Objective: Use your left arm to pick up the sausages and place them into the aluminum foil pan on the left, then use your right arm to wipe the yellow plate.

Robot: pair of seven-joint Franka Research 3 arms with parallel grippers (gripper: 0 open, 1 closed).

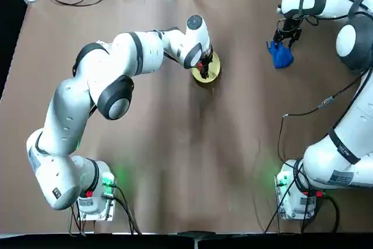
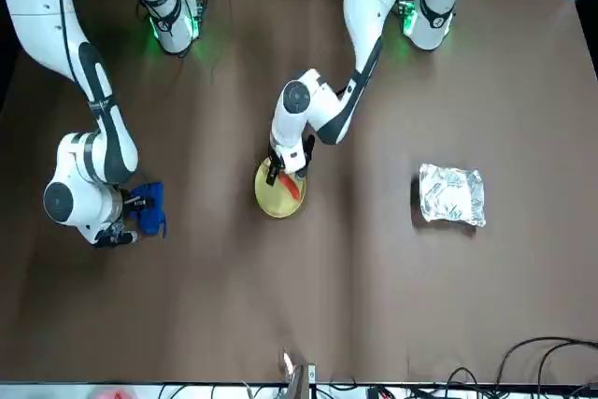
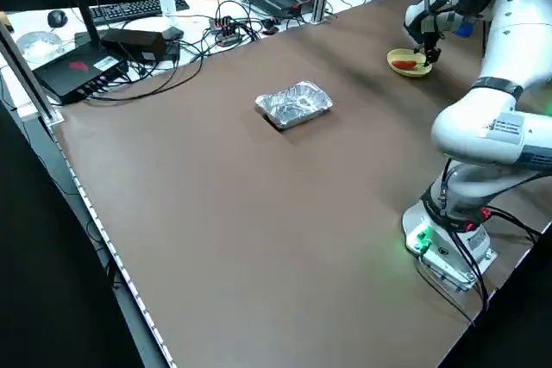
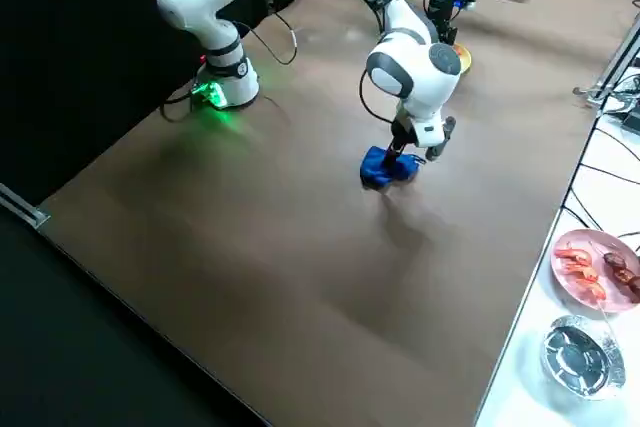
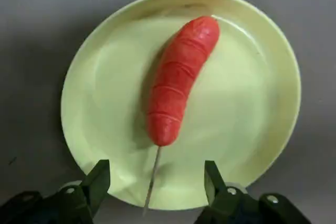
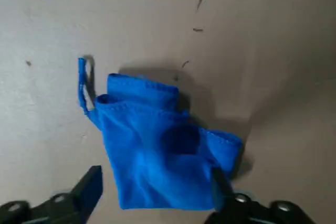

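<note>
1. Top view: left arm (image 1: 65, 108) hung over plate (image 1: 216, 73); right arm (image 1: 329, 161) hung over blue cloth (image 1: 282, 56) on the surface (image 1: 175, 173). Step looked like the sausage pick, before any wiping.
2. Front view: sausage (image 2: 291, 185) lay on plate, under the left arm's jaws. Foil pan (image 2: 452, 195) sat well apart, on the robot's left.
3. Left side view: no sausage seen on the foil pan; its top looked crumpled, inside hard to judge. Cables (image 3: 216, 28) lay beyond and partly on the surface, away from the likely carry path.
4. Right side view: cloth lay beneath right arm. Pink plate (image 4: 570, 237) of food and foil bowl (image 4: 583, 359) stood off to the side.
5. Left wrist view: jaws open, nothing gripped. Stick (image 5: 151, 182) ran from sausage toward the gap. Next move probably called for lining up, lowering and closing without snagging the plate rim.
6. Right wrist view: jaws open, one overlapping cloth's edge; contact couldn't be told. Cloth would need gripping before wiping.
</note>
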